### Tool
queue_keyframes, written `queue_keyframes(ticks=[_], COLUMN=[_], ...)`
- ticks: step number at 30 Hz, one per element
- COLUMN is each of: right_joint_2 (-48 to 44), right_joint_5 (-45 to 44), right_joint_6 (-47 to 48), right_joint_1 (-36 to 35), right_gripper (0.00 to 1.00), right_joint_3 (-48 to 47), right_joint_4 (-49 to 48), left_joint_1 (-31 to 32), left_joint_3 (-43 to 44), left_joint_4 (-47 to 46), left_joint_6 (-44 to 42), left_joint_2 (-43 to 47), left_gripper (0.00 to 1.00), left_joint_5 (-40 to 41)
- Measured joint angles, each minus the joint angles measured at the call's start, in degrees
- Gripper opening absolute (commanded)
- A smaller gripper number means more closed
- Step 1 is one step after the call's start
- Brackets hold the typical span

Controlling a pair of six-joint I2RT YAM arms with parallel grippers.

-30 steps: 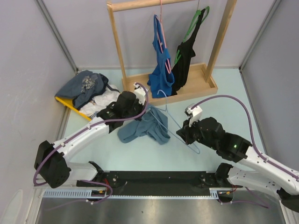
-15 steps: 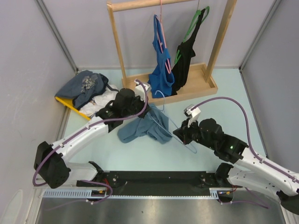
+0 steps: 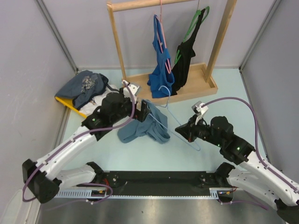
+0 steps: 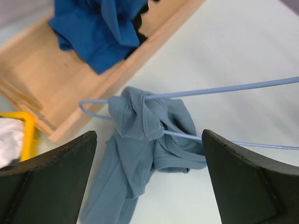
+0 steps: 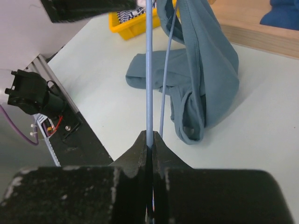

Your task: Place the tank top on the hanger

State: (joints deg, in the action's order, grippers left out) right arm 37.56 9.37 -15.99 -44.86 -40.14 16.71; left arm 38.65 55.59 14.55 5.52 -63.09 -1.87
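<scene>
Two grippers are in use. At left, the left gripper (image 4: 147, 137) is held above the table (image 4: 243, 42) with its fingers spread wide and nothing between them. The tank top (image 4: 135, 121) lies straight ahead of those fingers, centred in the gap and touching neither. One folded edge is draped over the end of the hanger (image 4: 224, 88); the rest is bunched on the table. The hanger's long axis runs rightward from the cloth to the right gripper (image 5: 148, 140), whose fingers are clamped on the wire. The left arm is judged nearer to the fabric.
</scene>
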Motion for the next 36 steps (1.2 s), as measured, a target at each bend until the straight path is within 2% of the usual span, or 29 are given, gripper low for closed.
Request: queue_keyframes(ticks=[7, 15, 20, 26, 28, 29, 31, 34, 35, 36], right_joint_2=[0.11, 0.52, 1.27, 1.18, 1.16, 1.29, 1.68, 2.67, 2.95, 3.19], right_joint_5=[10.36, 26.16, 34.25, 39.34, 40.39, 40.96, 41.77, 42.49, 42.53, 42.53], right_joint_6=[0.50, 0.33, 0.74, 1.70, 1.84, 1.95, 2.16, 2.51, 2.58, 2.71], right_joint_1=[5.99, 14.84, 16.76, 17.11, 17.33, 17.42, 17.64, 18.03, 18.12, 18.16], right_gripper=[0.00, 0.00, 0.00, 0.00, 0.00, 0.00, 0.00, 0.00, 0.00, 0.00], right_joint_3=[0.00, -0.11, -1.49, -3.65, -3.85, -3.91, -3.93, -4.04, -4.15, -4.28], right_joint_4=[-0.35, -2.34, -2.08, -1.81, -1.81, -1.79, -1.79, -1.70, -1.64, -1.62], left_joint_1=[-0.04, -0.11, -0.57, -2.54, -2.95, -3.08, -3.15, -3.21, -3.21, -3.23], left_joint_3=[-0.52, -2.43, -2.43, -2.51, -2.95, -3.17, -3.39, -3.98, -4.50, -4.63], left_joint_4=[-0.87, -1.44, -2.08, -2.62, -2.95, -2.99, -2.99, -3.32, -3.39, -3.39], left_joint_6=[-5.99, -12.63, -15.34, -16.39, -16.41, -16.39, -16.13, -15.54, -15.39, -15.17], left_joint_2=[8.83, 10.93, 11.02, 11.58, 12.07, 12.24, 12.31, 12.41, 12.55, 12.57], left_gripper=[0.99, 1.00, 0.99, 0.98, 0.92, 0.84, 0.75, 0.53, 0.40, 0.36], left_joint_5=[-0.72, -8.81, -13.79, -17.77, -18.73, -19.37, -20.06, -21.03, -21.14, -21.11])
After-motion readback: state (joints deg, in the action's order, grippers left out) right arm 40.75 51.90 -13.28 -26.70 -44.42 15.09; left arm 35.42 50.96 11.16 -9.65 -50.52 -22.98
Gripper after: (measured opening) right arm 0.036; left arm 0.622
